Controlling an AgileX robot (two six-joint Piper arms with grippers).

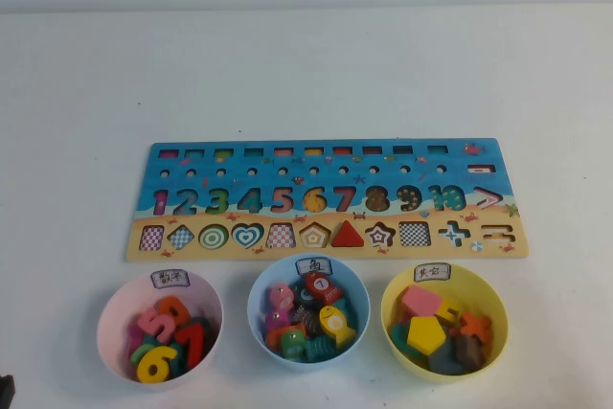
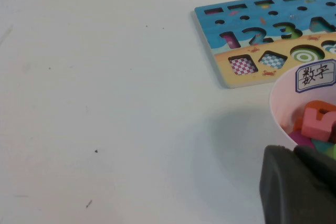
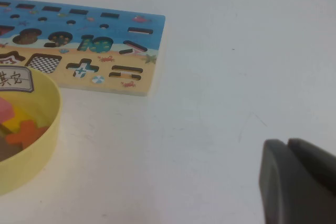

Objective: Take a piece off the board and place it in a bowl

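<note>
Piece: small flat red wooden triangle (image 1: 348,235), seated in its slot in the sandy lower row of the long blue-and-sandy puzzle board (image 1: 326,200), far ahead of both grippers.
Handling: likely light, rigid, smooth; little stands proud of the slot, so pinch two opposite edges from straight above.
Bowl: round yellow bowl (image 1: 397,284) with a white label, beside the right gripper.
Left gripper (image 2: 299,184): parked low next to the pink bowl (image 2: 281,114); fingers closed, empty.
Right gripper (image 3: 296,179): parked above bare table, fingers together, empty.
</note>
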